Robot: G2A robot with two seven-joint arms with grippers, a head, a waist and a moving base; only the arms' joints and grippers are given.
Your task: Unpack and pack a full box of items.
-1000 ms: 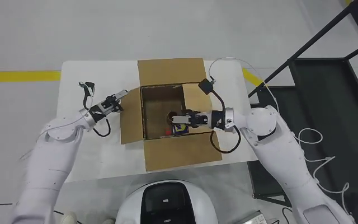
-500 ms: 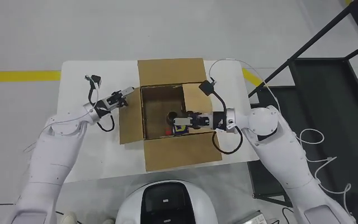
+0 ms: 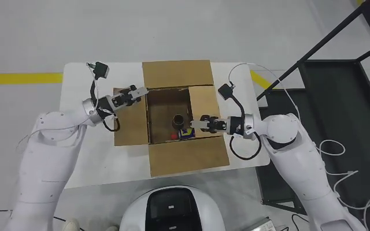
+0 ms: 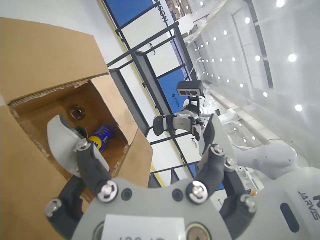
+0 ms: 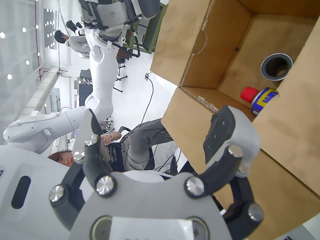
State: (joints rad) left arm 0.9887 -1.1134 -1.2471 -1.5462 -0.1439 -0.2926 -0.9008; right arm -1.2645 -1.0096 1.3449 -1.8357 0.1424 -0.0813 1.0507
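Top view: the cardboard box [image 3: 176, 74] stands open on the table [image 3: 92, 156], with the left gripper [image 3: 140, 91] at its left rim and the right gripper [image 3: 200, 123] over its right flap. Left wrist view: the left gripper's fingers are spread apart, holding nothing, and a spray can [image 4: 101, 137] lies inside the box. Right wrist view: the right gripper's fingers are likewise apart, and the can lies just beside a dark roll [image 5: 276, 66].

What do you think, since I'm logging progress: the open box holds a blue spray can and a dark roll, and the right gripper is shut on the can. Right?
Not quite: the right gripper is open and empty. The right wrist view shows the blue spray can lying free in the open box beside the dark roll.
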